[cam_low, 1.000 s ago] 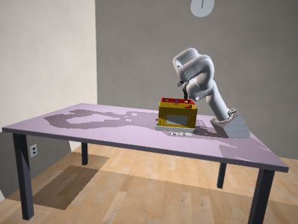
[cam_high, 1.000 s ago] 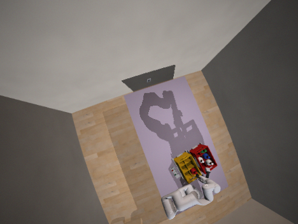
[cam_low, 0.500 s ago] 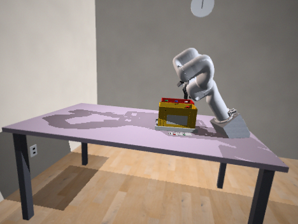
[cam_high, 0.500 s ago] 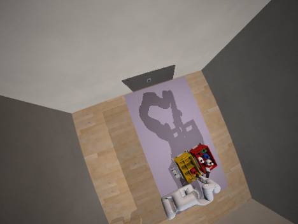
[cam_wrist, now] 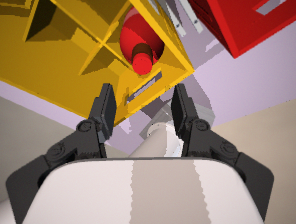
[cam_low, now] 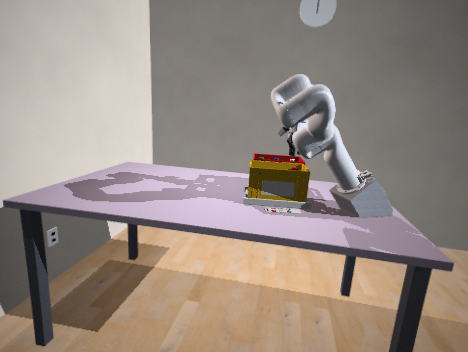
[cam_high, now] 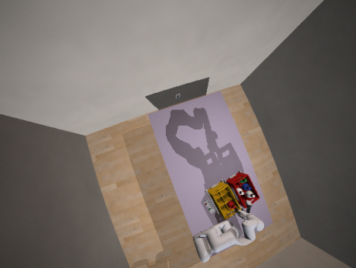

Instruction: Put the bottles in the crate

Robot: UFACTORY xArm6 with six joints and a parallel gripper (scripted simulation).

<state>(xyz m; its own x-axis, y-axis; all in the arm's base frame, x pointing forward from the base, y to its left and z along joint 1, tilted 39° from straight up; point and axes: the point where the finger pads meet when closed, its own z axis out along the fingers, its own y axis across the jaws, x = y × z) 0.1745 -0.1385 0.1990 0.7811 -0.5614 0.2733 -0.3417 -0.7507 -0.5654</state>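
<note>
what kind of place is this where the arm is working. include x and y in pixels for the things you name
Probably a bare test room or lab: a robot arm (cam_high: pixel 224 234) (cam_low: pixel 320 112) is mounted at one end of a long lilac table (cam_high: pixel 182 183) (cam_low: pixel 150 212), with a wall clock (cam_low: pixel 318 10) above and a wall socket (cam_high: pixel 177 96) (cam_low: pixel 52 236) low down.

Crate w/ dividers (cam_high: pixel 214 189) (cam_low: pixel 255 182) (cam_wrist: pixel 60 75): yellow. Other crate (cam_high: pixel 254 202) (cam_low: pixel 256 156) (cam_wrist: pixel 235 47): red. Btl in yellow crate (cam_high: pixel 231 205) (cam_wrist: pixel 142 36): red, cap red, brown band at neck. Btls in red crate: green (cam_high: pixel 243 180), blue (cam_high: pixel 246 186), white (cam_high: pixel 249 194). Tabletop (cam_high: pixel 179 167) (cam_low: pixel 165 212) (cam_wrist: pixel 260 85): lilac, legs dark grey. Pick list (cam_high: pixel 208 205) (cam_low: pixel 282 210): white w/ red + green marks. Arm (cam_high: pixel 220 236) (cam_low: pixel 320 112): white. Gripper (cam_high: pixel 243 212) (cam_low: pixel 286 133) (cam_wrist: pixel 143 94): black. Floor (cam_high: pixel 110 183) (cam_low: pixel 225 300): lt brown wood planks
</note>
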